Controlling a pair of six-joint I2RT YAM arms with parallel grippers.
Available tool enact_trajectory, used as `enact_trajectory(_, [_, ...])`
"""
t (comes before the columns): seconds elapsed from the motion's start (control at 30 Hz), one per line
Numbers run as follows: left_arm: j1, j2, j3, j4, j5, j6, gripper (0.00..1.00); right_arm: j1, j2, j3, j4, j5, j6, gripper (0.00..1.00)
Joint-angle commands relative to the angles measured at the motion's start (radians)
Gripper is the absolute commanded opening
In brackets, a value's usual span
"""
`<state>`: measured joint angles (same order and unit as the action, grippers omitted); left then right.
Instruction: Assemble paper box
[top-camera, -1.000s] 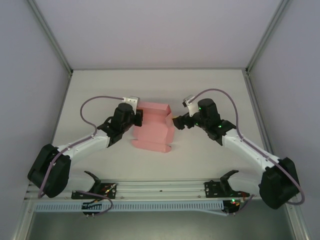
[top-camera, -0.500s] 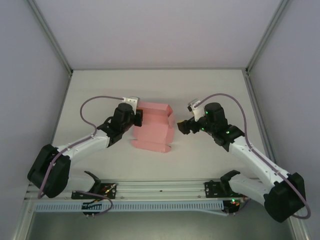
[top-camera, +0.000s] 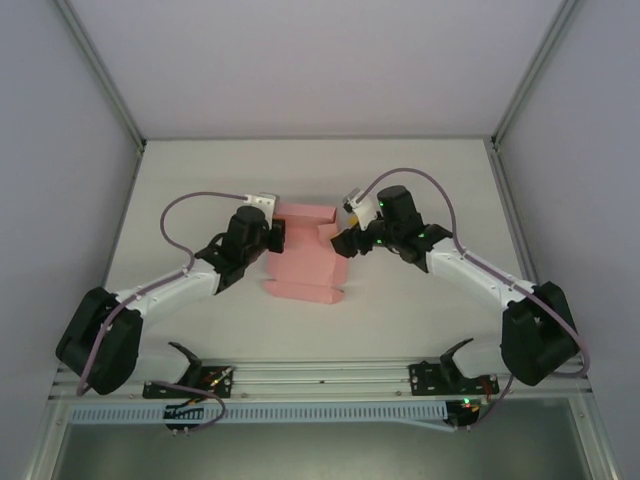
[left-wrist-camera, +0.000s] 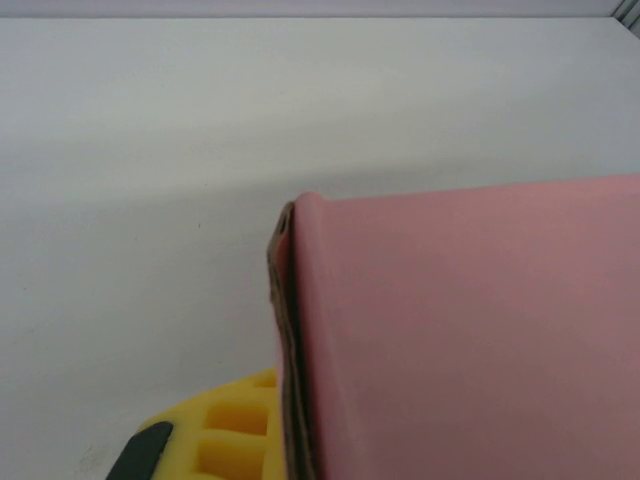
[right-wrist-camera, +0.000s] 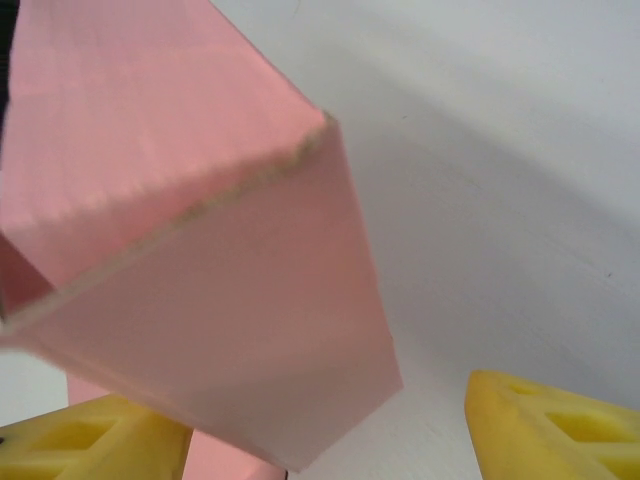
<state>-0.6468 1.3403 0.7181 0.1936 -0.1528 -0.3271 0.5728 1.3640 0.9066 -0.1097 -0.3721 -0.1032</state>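
Now right pincer (top-camera: 341, 243) nearer, open astride paper box (top-camera: 305, 266); left pincer (top-camera: 275, 237) tight on it

left pincer (top-camera: 274, 238) clamped, right pincer (top-camera: 345, 243) parted

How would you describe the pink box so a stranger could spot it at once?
Start at the white table. Midway between the left arm and the right arm lies the paper box. It is the only pink thing there: thin cardboard, partly folded up.
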Motion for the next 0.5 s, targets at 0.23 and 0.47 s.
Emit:
enact_trajectory(0.23, [-0.002,0.026,0.042,-0.024,0.01,-0.015,0.0,0.092,0.097,0.066,0.15,0.522,0.18,0.53])
enact_trajectory(0.47, [-0.011,0.045,0.061,-0.033,-0.025,-0.087,0.0,0.189,0.257,0.142,0.175,1.153,0.254,0.15])
